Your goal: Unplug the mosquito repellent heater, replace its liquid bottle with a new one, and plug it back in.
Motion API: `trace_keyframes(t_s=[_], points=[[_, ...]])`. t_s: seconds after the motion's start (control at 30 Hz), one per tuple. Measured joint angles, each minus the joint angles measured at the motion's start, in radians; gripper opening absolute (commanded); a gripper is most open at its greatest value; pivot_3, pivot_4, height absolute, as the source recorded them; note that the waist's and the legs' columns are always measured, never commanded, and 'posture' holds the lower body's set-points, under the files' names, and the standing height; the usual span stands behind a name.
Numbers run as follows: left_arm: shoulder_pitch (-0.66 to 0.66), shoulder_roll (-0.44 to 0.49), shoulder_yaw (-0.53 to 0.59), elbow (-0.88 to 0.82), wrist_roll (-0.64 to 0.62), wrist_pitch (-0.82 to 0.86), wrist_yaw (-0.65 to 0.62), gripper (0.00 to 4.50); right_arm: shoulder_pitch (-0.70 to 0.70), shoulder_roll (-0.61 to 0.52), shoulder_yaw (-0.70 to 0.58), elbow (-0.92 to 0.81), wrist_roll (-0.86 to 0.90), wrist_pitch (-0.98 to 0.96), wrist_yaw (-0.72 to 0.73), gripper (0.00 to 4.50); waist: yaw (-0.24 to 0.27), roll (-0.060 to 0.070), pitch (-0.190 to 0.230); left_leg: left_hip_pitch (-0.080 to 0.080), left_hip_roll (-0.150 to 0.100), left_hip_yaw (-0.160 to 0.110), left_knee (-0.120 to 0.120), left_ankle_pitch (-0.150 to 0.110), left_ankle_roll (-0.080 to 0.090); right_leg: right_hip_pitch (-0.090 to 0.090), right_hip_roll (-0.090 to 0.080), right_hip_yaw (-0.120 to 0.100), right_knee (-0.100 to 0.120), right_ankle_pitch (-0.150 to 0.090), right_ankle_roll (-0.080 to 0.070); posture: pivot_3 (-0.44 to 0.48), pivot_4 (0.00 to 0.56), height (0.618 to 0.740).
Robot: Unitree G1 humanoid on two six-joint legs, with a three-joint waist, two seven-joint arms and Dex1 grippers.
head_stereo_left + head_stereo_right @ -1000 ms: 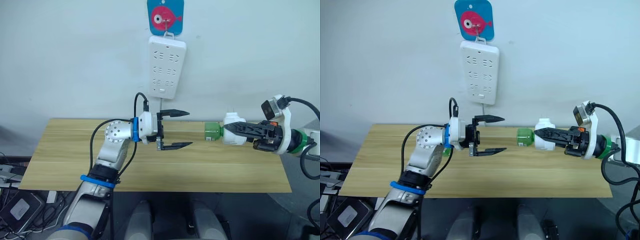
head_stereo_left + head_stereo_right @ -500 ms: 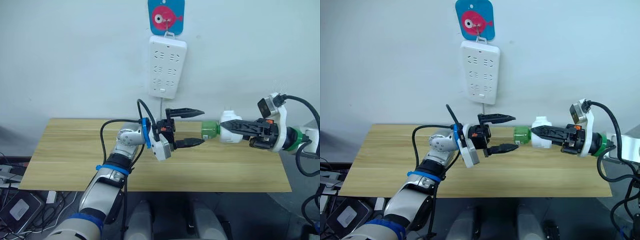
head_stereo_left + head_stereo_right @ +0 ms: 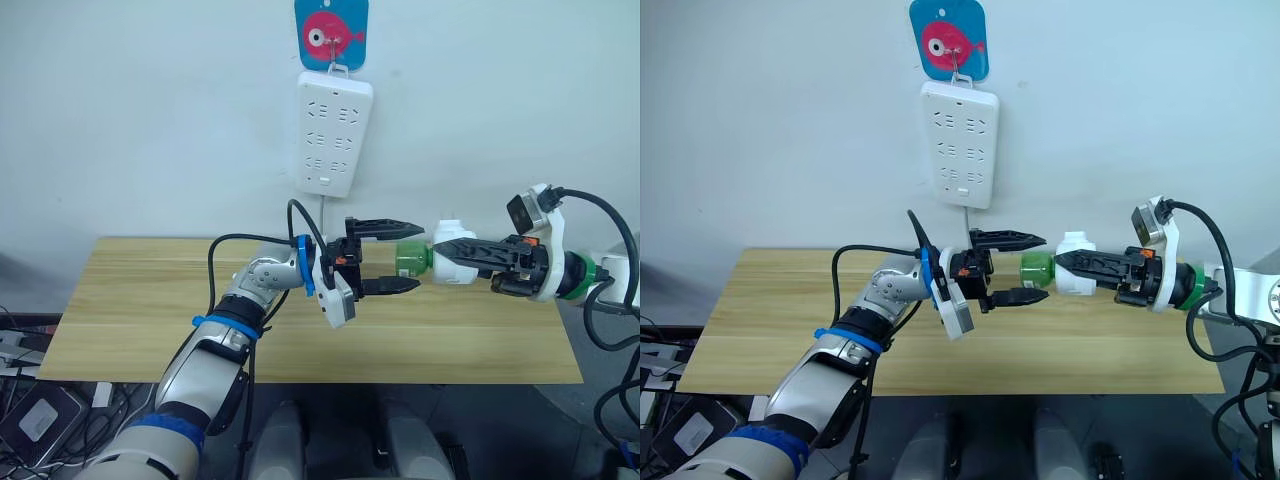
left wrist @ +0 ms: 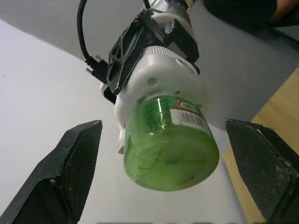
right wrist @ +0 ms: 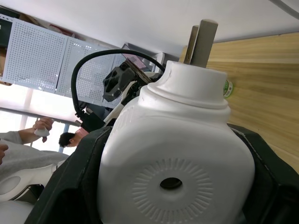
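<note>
Pale wall behind the wooden bench carries a long white power strip, and the small white rounded plastic mosquito repellent heater is already off it, held below and to the strip's right, clamped in the right pincer. Its squat translucent green liquid bottle juts toward the left pincer, whose black fingers stand apart either side of it, not touching. Bottle removal is in hand; next, I judge, the left pincer must close and unscrew.
</note>
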Motion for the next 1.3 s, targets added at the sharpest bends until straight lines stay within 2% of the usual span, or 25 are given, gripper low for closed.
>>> trace_keyframes(t_s=[0.07,0.2,0.23,0.4,0.47,0.53,0.57,0.6,0.63,0.7,0.8,0.87,0.93,1.03,1.3], points=[[-0.003,0.007,-0.015,0.006,0.004,-0.003,0.022,3.63,0.001,0.001,0.0,-0.001,0.0,0.0,0.0,3.19,-0.003,0.0,0.0,0.0,0.0,0.0,0.0,0.0,0.0,0.0,0.0,0.0,0.0,0.0,0.0,-0.135,0.247,0.74],[-0.011,0.016,-0.039,0.021,0.014,-0.004,0.057,2.39,0.002,0.003,0.0,-0.002,0.0,0.0,-0.005,3.19,-0.004,0.0,0.0,0.0,0.0,0.0,0.0,0.0,0.0,0.0,0.0,0.0,0.0,0.0,0.0,-0.135,0.25,0.74],[-0.015,0.02,-0.045,0.023,0.014,-0.003,0.061,2.25,0.001,0.003,0.0,-0.002,0.0,-0.001,-0.007,3.19,-0.005,0.0,0.0,0.0,0.0,0.0,0.0,0.0,0.0,0.0,0.0,0.0,0.0,0.0,0.0,-0.135,0.25,0.74],[-0.024,0.032,-0.079,0.03,-0.01,0.014,0.074,2.25,0.001,0.003,0.0,-0.001,-0.001,-0.002,-0.01,3.19,-0.01,0.0,0.0,0.0,0.0,0.0,0.0,0.0,0.0,0.0,0.0,0.0,0.0,0.0,0.0,-0.136,0.256,0.74],[-0.017,0.033,-0.123,0.005,-0.122,0.089,0.005,2.25,0.001,-0.001,0.0,0.0,-0.003,-0.005,-0.011,3.19,-0.011,0.0,0.0,0.0,0.0,0.0,0.0,0.0,0.0,0.0,0.0,0.0,0.0,0.0,0.0,-0.135,0.259,0.74],[0.046,0.046,-0.181,-0.151,-0.376,0.355,-0.182,2.25,0.003,-0.02,0.001,0.0,-0.003,-0.003,-0.013,3.19,-0.014,0.0,0.0,0.0,0.001,-0.001,0.0,0.0,0.0,0.0,0.0,0.0,0.0,0.0,0.0,-0.135,0.261,0.74],[0.077,0.049,-0.197,-0.234,-0.495,0.539,-0.261,2.25,0.004,-0.035,0.005,0.0,-0.003,0.0,-0.013,3.19,-0.016,0.001,0.0,0.0,0.001,-0.002,0.0,0.0,0.0,0.0,0.0,0.0,0.0,0.0,0.0,-0.135,0.261,0.74],[0.094,0.058,-0.205,-0.297,-0.569,0.684,-0.297,2.25,0.005,-0.046,0.008,0.0,-0.003,0.001,-0.012,3.19,-0.016,0.001,0.001,0.0,0.001,-0.004,0.0,0.0,0.0,0.0,0.0,-0.001,0.0,0.0,0.0,-0.135,0.261,0.74],[0.104,0.083,-0.217,-0.406,-0.699,0.949,-0.328,2.25,0.005,-0.06,0.008,0.0,-0.003,0.0,-0.004,3.19,-0.017,0.001,0.001,-0.001,0.001,-0.007,0.0,0.0,0.0,0.0,0.0,-0.001,0.0,0.0,0.0,-0.134,0.263,0.74],[0.078,0.136,-0.208,-0.54,-0.984,1.467,-0.328,2.25,0.003,-0.084,0.008,-0.007,-0.001,-0.004,0.018,3.19,-0.02,0.002,0.002,0.0,0.002,-0.011,0.001,0.0,0.0,0.0,0.001,-0.002,0.001,0.0,0.0,-0.125,0.264,0.74],[0.012,0.152,-0.107,-0.501,-1.408,2.149,-0.236,2.25,-0.002,-0.093,0.017,-0.042,0.002,-0.016,0.028,3.19,-0.03,0.003,0.002,0.0,0.002,-0.013,0.001,0.0,0.001,0.001,0.002,-0.004,0.001,-0.001,0.0,-0.136,0.262,0.74],[0.005,0.14,-0.037,-0.411,-1.558,2.42,-0.181,2.25,-0.007,-0.088,0.048,-0.073,0.001,-0.028,0.022,3.19,-0.042,0.002,0.002,0.0,0.0,-0.012,0.0,0.0,0.001,0.001,0.003,-0.004,0.001,-0.001,0.0,-0.141,0.263,0.74],[0.027,0.129,0.015,-0.359,-1.632,2.588,-0.135,2.25,-0.007,-0.084,0.083,-0.098,0.001,-0.03,0.017,3.19,-0.048,0.003,0.002,0.0,0.0,-0.01,0.0,0.0,0.002,0.0,0.003,-0.002,0.001,-0.001,0.0,-0.144,0.263,0.74],[0.043,0.114,0.083,-0.341,-1.67,2.71,-0.078,2.25,-0.01,-0.083,0.1,-0.117,0.009,-0.034,0.015,3.19,-0.046,0.002,0.003,0.0,0.0,-0.009,0.0,0.0,0.002,0.0,0.003,-0.002,0.001,-0.001,0.0,-0.152,0.263,0.74],[0.047,0.086,0.178,-0.365,-1.645,2.816,-0.044,2.25,-0.005,-0.09,0.103,-0.131,0.029,-0.044,0.026,3.19,-0.038,0.002,0.003,0.0,0.0,-0.005,0.001,0.0,0.001,0.0,0.002,-0.001,0.0,-0.001,0.0,-0.153,0.254,0.74]])
